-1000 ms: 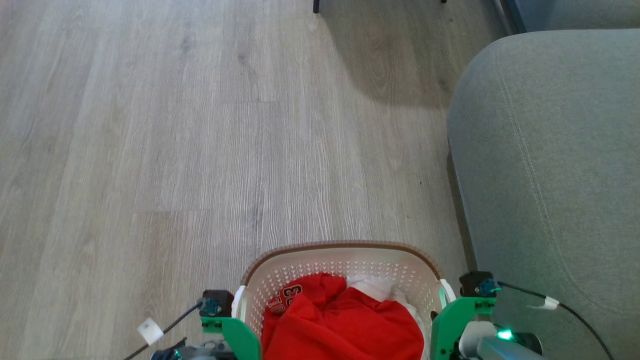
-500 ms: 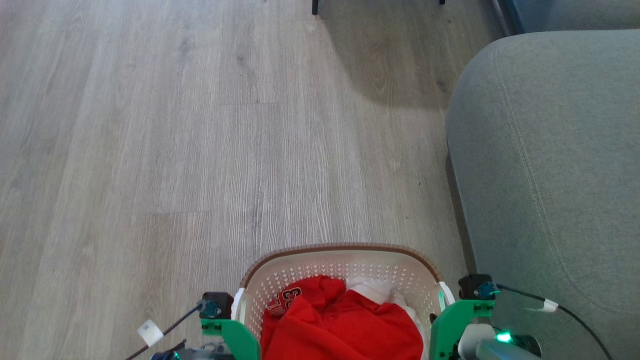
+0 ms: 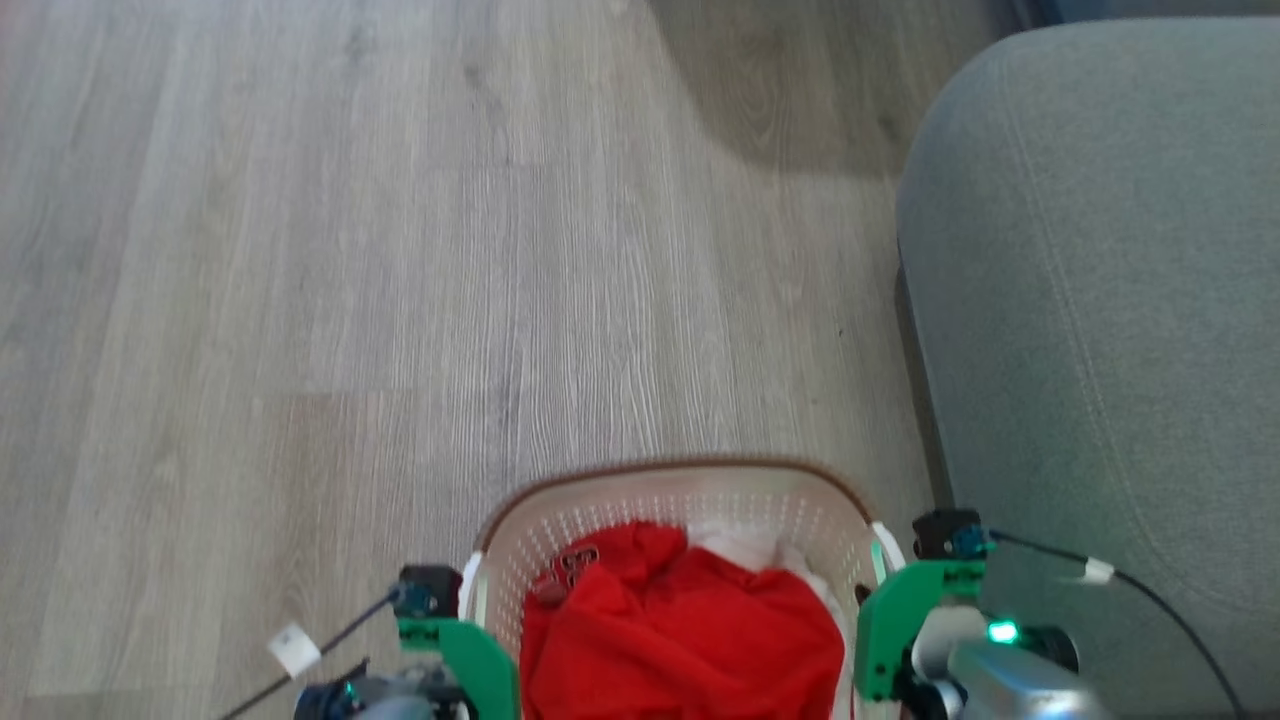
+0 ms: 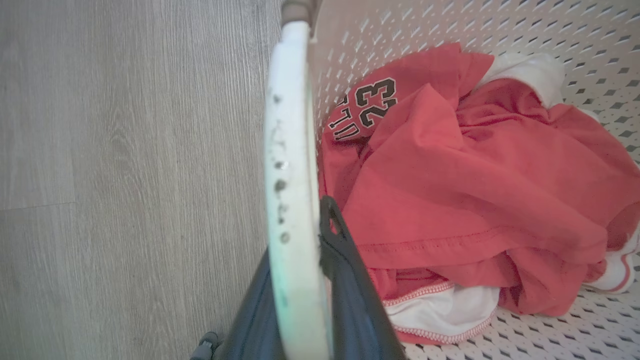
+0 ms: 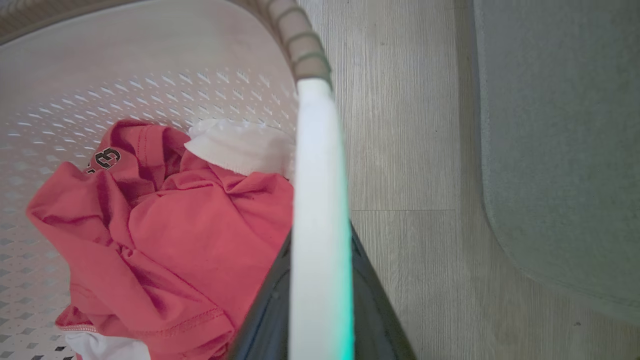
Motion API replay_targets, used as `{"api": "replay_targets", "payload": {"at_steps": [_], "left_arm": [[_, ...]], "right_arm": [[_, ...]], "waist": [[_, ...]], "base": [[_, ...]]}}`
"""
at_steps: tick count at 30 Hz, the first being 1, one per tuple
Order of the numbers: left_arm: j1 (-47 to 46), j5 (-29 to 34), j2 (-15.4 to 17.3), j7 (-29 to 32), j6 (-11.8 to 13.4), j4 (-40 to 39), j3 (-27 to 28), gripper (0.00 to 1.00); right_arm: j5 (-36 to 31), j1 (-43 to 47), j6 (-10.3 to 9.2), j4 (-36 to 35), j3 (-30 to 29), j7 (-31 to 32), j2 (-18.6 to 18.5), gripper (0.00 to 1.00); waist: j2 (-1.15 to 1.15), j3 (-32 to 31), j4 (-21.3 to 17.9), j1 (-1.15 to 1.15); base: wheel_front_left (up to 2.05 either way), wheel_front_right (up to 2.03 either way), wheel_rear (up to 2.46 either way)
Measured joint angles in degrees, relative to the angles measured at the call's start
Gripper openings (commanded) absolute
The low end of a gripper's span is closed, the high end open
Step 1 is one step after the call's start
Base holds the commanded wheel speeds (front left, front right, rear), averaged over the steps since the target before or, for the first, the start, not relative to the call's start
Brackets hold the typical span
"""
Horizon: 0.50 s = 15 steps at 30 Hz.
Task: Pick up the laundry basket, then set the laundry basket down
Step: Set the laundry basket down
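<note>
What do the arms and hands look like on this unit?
Left hand and right hand each have two dark tapering fingers. A green bracket sits at each wrist, topped by a small black box with a teal lens. A black cable with a white tag leaves each box. The right forearm is pale grey with a green light.

Soft, even daylight lies on the pale wood floor [image 3: 400, 250], with a broad dim shadow [image 3: 780, 100] across its far part beside the grey sofa [image 3: 1100, 300]; the whole head view is slightly smeared. In both wrist views the white handle [image 4: 292, 150] of the laundry basket [image 4: 450, 30] blurs close to the lens, tinged green low down, while the red cloth [image 4: 475, 175] is fairly sharp.
</note>
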Motion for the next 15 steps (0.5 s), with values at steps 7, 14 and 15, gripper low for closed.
{"api": "replay_targets", "payload": {"at_steps": [7,14,15], "left_arm": [[-5.3,-0.2,0.0,-1.1,0.0,0.9,0.0,0.0],[-11.1,-0.2,0.0,-2.6,-0.1,1.8,0.3,0.0],[-12.0,-0.2,0.0,-2.8,-0.1,1.9,0.3,0.0]], "right_arm": [[0.8,-5.4,0.0,0.3,0.7,-1.0,0.0,0.0],[0.8,-11.5,0.0,0.9,1.2,-1.9,0.0,0.0],[0.8,-12.6,0.0,1.1,1.2,-2.0,0.0,0.0]], "waist": [[0.0,4.2,-0.1,0.0],[0.0,9.3,0.0,0.01],[0.0,10.2,0.0,0.01]], "base": [[0.0,0.0,0.0],[0.0,0.0,0.0],[0.0,0.0,0.0]]}}
